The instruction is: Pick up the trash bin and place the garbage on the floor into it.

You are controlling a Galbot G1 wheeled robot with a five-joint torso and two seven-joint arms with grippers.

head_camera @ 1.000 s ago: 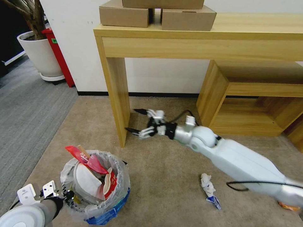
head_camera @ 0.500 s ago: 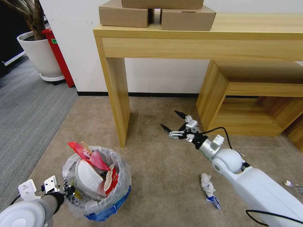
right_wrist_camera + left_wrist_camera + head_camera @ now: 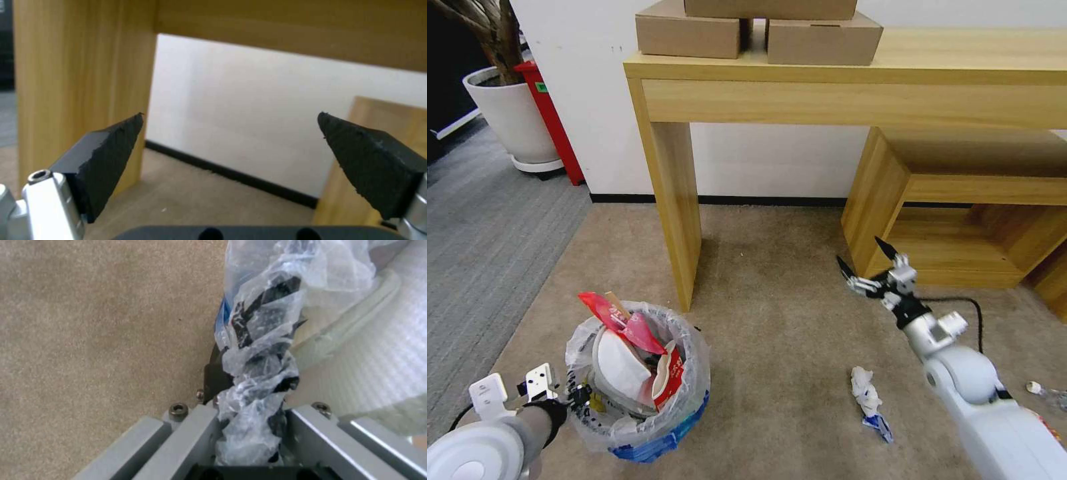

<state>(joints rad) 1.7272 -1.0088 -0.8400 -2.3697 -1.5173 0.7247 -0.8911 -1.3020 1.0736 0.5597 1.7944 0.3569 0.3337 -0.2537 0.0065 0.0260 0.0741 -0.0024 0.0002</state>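
Right tool [image 3: 868,259], its two black wedge fingers spread wide with nothing between them, hangs in the air just in front of the low light-wood shelf unit [image 3: 887,193], pointing toward the white wall. A second ago it reached far across beside the leg of the tall light-wood counter [image 3: 675,200], close to the bin; since then the arm has swung back to the robot's right and drawn in, so I judge that one drop is done and the arm is freeing itself for the next piece.

Left tool [image 3: 575,395] is clamped on the black rim and bunched clear liner of the small round blue trash bin [image 3: 647,437], which it holds at the near left over the beige short-pile carpet [image 3: 774,347]. The left wrist view shows crumpled plastic pinched between the grey fingers [image 3: 311,430]. The bin has shifted only slightly over the last second. It is heaped with a white slipper [image 3: 617,367], red wrappers [image 3: 627,325] and a wooden stick.

Still on the floor are a crumpled white tissue with a blue-white wrapper [image 3: 868,400] near the right arm's base, and a small clear bottle [image 3: 1044,391] at the far right edge. The task is well along but not finished.
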